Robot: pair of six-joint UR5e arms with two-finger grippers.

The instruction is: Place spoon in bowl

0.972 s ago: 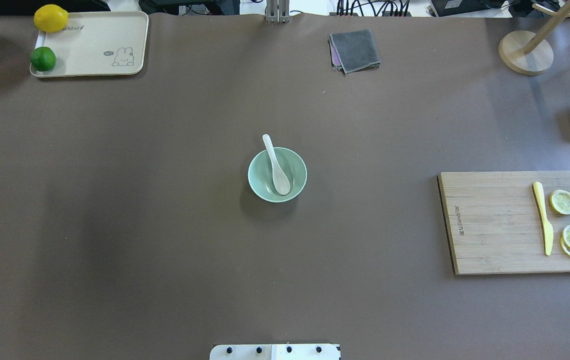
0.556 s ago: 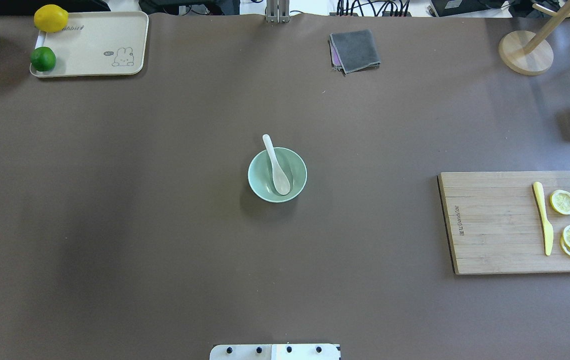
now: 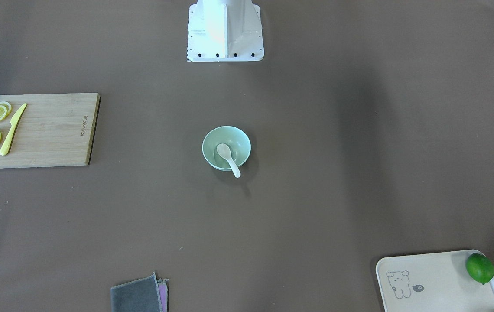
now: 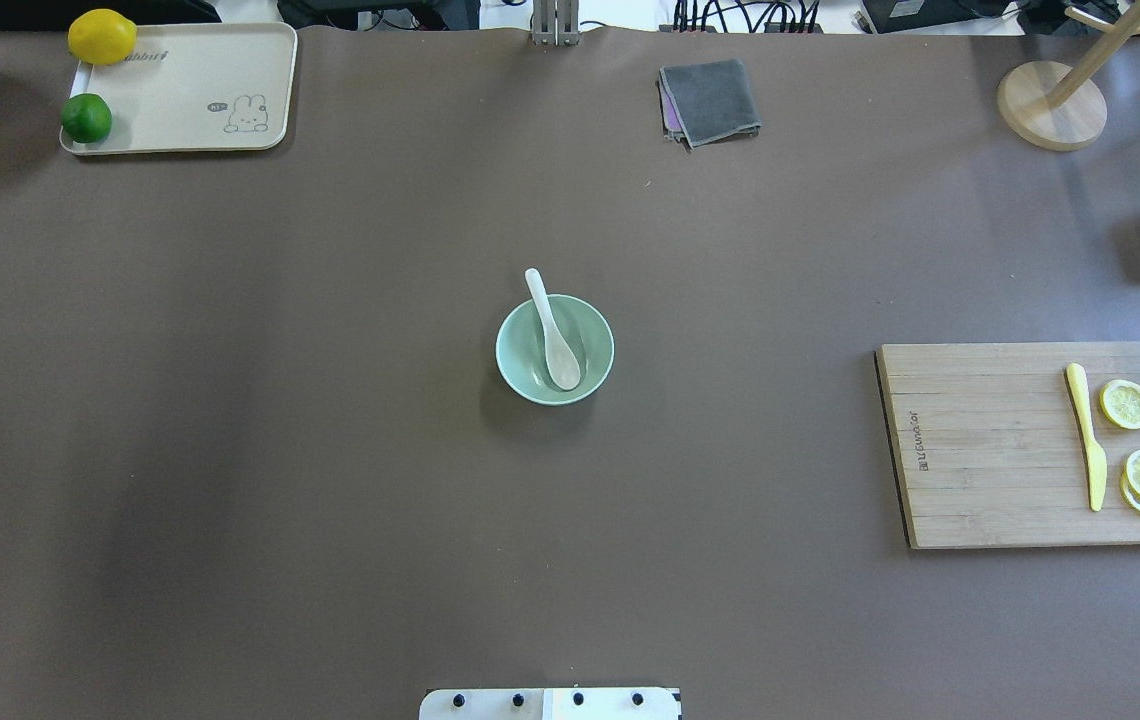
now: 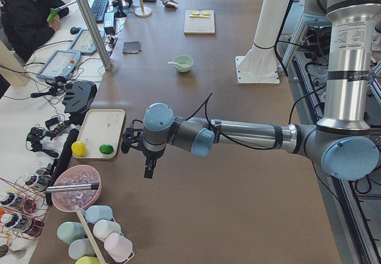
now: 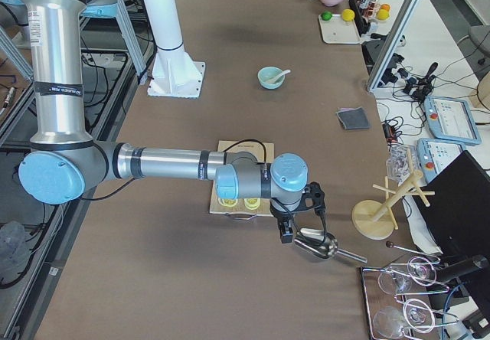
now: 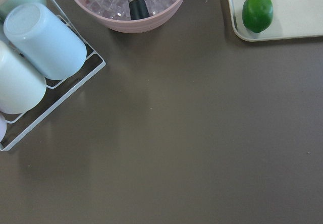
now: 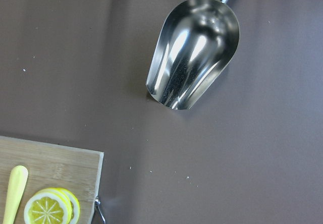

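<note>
The white spoon (image 4: 555,340) lies in the pale mint-green bowl (image 4: 598,345) at the table's middle, scoop down inside and handle sticking out over the far rim. Both also show in the front-facing view: spoon (image 3: 228,158), bowl (image 3: 206,149). My left gripper (image 5: 149,170) hangs over the table's left end near the tray, far from the bowl. My right gripper (image 6: 287,233) hangs over the right end beside the metal scoop (image 8: 194,50). Both grippers show only in the side views, so I cannot tell whether they are open or shut.
A wooden cutting board (image 4: 990,450) with a yellow knife (image 4: 1085,435) and lemon slices lies at the right. A beige tray (image 4: 190,90) with a lime and a lemon sits at the far left. A grey cloth (image 4: 710,100) lies at the far edge. A pink bowl (image 7: 128,2) and a cup rack stand to the side of the left wrist.
</note>
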